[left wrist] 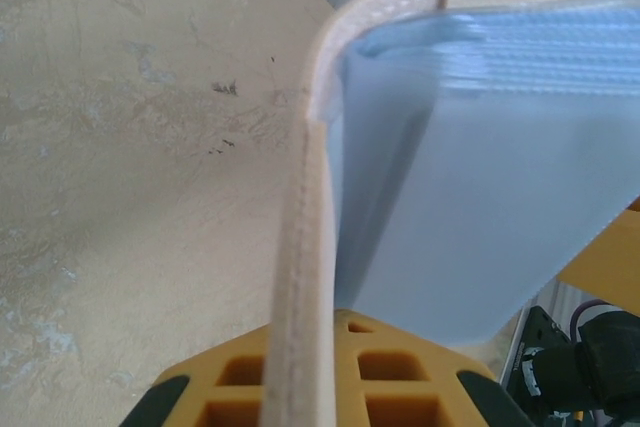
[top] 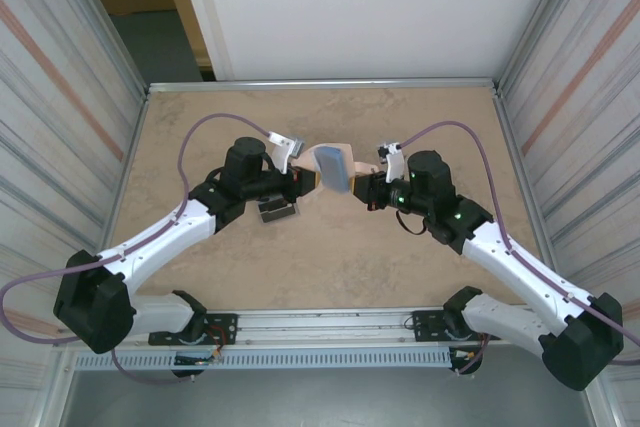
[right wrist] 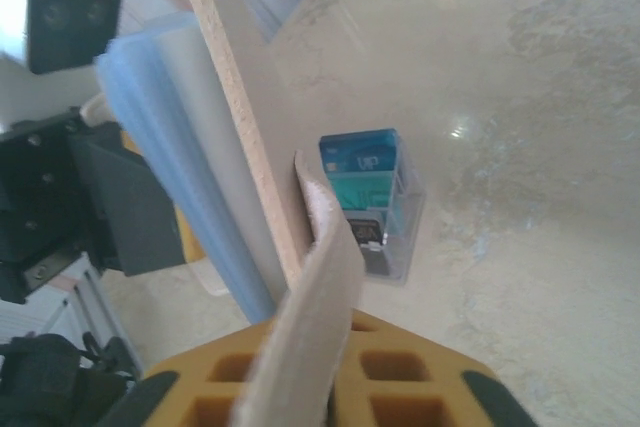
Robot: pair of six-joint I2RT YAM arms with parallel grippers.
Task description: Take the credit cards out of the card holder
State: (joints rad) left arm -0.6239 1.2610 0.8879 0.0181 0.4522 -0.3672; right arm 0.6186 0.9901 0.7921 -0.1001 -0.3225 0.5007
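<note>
The beige card holder (top: pixel 333 167) hangs above the table's middle, between both grippers, open with its pale blue pockets (left wrist: pixel 500 177) fanned out. My left gripper (top: pixel 312 179) is shut on the beige cover edge (left wrist: pixel 300 277), which runs down between its yellow fingers (left wrist: pixel 400 387). My right gripper (top: pixel 362 187) has the holder's beige tab (right wrist: pixel 320 287) passing between its fingers (right wrist: pixel 410 387), with the cover (right wrist: pixel 235 117) and blue pockets (right wrist: pixel 165 127) just left of it. Teal and dark credit cards (right wrist: pixel 362 192) stand in a clear box (top: pixel 275 209) on the table below the left gripper.
The tan tabletop (top: pixel 330 267) has metal rails along its edges and corrugated walls (top: pixel 60 97) on both sides. The left arm's camera housing (right wrist: pixel 70 7) sits close to the holder. Purple cables (top: pixel 200 132) arch over both arms.
</note>
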